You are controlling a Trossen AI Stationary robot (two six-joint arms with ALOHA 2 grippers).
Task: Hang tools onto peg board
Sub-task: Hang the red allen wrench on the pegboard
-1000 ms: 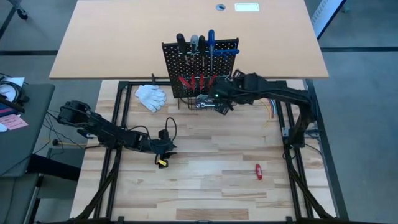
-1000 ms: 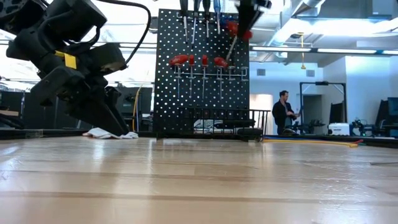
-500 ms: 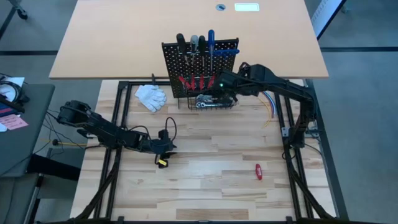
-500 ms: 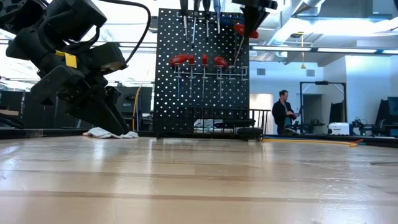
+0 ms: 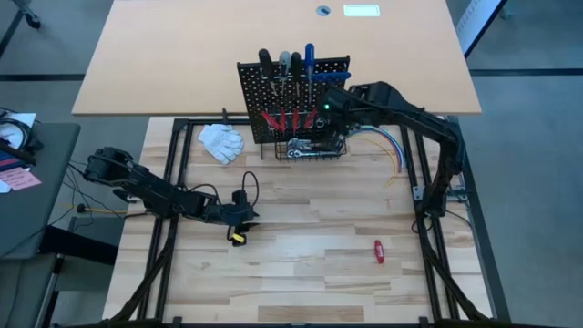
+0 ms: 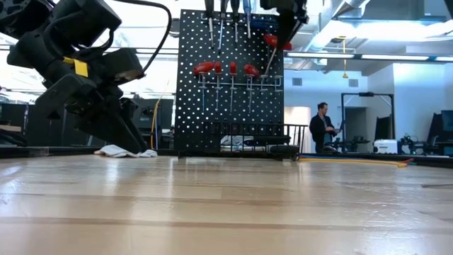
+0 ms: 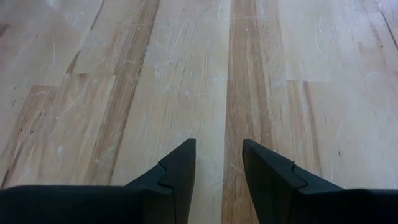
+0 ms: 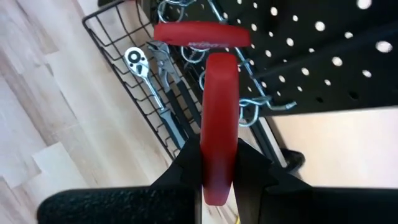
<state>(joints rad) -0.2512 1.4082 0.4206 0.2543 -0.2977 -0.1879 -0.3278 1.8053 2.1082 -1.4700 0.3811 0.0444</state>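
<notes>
Right hand (image 8: pixel 217 165), clamped on a red-handled screwdriver (image 8: pixel 219 124), partly hides the peg board's (image 6: pixel 230 78) ring row; the shaft is hidden in the wrist view. Wire basket (image 8: pixel 118 37) holds ratchet (image 8: pixel 138 62) and pliers (image 8: pixel 169 74). Left hand (image 7: pixel 217 165), half open and empty, hovers low over the counter (image 5: pixel 310 255). Another red screwdriver (image 5: pixel 378 251) lies well apart.

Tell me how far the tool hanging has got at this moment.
Done: long screwdrivers and four short red-handled ones hang on the peg board; a ratchet wrench lies in its basket.
In hand: the right gripper holds another red-handled screwdriver at the rings.
Left: one red tool on the table; the left gripper rests partly open, well away from it.
</notes>
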